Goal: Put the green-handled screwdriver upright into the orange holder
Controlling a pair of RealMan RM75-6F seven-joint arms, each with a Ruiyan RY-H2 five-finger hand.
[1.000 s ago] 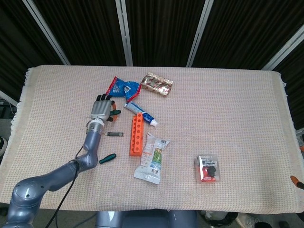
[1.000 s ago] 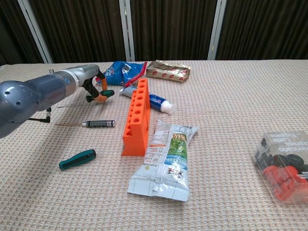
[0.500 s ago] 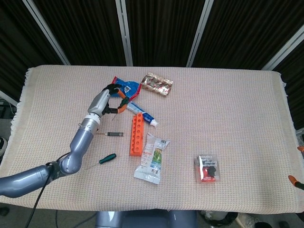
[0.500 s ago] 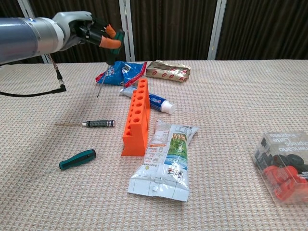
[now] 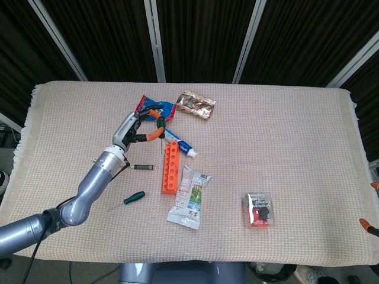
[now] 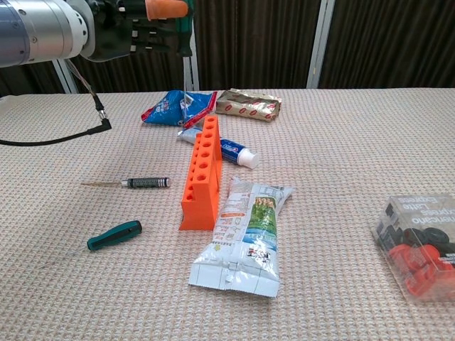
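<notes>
My left hand (image 5: 136, 129) (image 6: 131, 32) is raised above the table and grips a screwdriver (image 6: 183, 21) with a green handle; its thin shaft (image 6: 186, 78) points down, a little beyond the far end of the orange holder. The orange holder (image 5: 170, 167) (image 6: 201, 172) stands on the cloth with a row of open holes on top. A second screwdriver with an all-green handle (image 5: 134, 197) (image 6: 114, 235) lies flat to the left of the holder's near end. My right hand shows only at the far right edge of the head view.
A small black-handled screwdriver (image 5: 142, 167) (image 6: 144, 182) lies left of the holder. A toothpaste tube (image 6: 231, 151), blue bag (image 6: 174, 106) and brown foil packet (image 6: 249, 104) lie behind it. A white-green pouch (image 6: 247, 234) touches its right side. A clear box (image 6: 419, 245) sits far right.
My left hand has lifted the green-handled screwdriver off the table, carried it up and right toward the holder's far end, and turned its shaft downward.
</notes>
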